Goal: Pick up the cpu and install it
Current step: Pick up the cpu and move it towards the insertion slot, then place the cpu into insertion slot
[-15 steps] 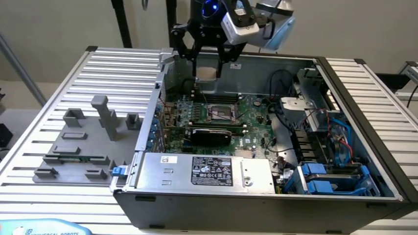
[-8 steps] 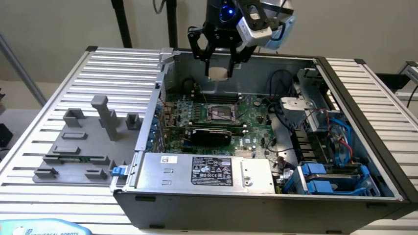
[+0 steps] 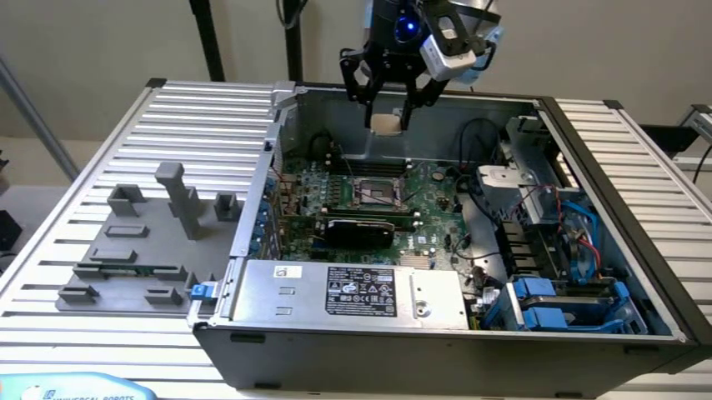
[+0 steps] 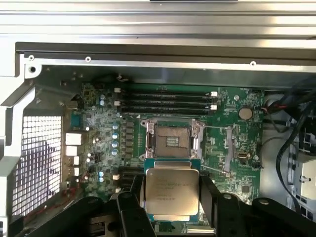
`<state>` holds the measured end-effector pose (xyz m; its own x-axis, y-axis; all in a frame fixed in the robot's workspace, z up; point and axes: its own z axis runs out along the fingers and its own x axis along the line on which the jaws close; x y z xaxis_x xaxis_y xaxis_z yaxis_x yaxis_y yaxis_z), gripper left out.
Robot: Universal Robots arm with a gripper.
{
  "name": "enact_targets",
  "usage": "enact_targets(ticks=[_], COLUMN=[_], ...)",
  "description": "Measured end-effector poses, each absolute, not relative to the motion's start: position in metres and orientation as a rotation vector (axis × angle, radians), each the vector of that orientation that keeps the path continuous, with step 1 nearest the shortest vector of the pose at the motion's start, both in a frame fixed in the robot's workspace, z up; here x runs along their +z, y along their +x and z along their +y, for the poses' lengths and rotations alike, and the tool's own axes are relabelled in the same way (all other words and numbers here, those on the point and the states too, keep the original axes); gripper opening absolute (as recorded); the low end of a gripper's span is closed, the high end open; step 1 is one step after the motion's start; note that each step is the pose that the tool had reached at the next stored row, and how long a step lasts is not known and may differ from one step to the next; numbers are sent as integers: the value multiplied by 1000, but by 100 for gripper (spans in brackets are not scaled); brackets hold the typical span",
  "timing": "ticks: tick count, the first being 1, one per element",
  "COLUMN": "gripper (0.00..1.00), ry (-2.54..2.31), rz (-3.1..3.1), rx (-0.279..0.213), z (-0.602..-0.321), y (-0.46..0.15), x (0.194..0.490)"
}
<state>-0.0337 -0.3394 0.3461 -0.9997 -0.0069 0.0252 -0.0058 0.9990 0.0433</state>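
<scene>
Evidently, the first half of the task is done: the cpu (image 4: 171,192) is held off every surface, clamped flat between the fingers of the gripper (image 3: 388,115), which are spread wide across the chip's opposite edges. The tool is hung over the open computer case (image 3: 445,358), above the motherboard (image 4: 98,133). The installation is judged not yet done. The socket (image 4: 171,140) is seen below and just ahead of the fingertips with its contact field bare, and the chip is held well clear of it in height. Off to one side of the tool, outside the case, grey fixture blocks (image 3: 145,242) are set on the ribbed table (image 3: 67,217).

As for writing, several lines of print are carried on the chip's metal top, but they cannot be read. A black label (image 3: 359,292) on the power supply is covered with text and marks too fine to be made out. On a pale blue object (image 3: 67,390), far from the tool at the table's edge, "UNIVERSAL ROBOTS" is partly legible.
</scene>
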Motion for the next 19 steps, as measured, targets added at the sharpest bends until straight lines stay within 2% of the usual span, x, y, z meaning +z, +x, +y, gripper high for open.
enact_targets(ticks=[6,19], gripper=[55,55], ry=[10,10], rz=[-3115,-3115], rx=[-67,-67], z=[-323,-323], y=[-28,-28], x=[339,339])
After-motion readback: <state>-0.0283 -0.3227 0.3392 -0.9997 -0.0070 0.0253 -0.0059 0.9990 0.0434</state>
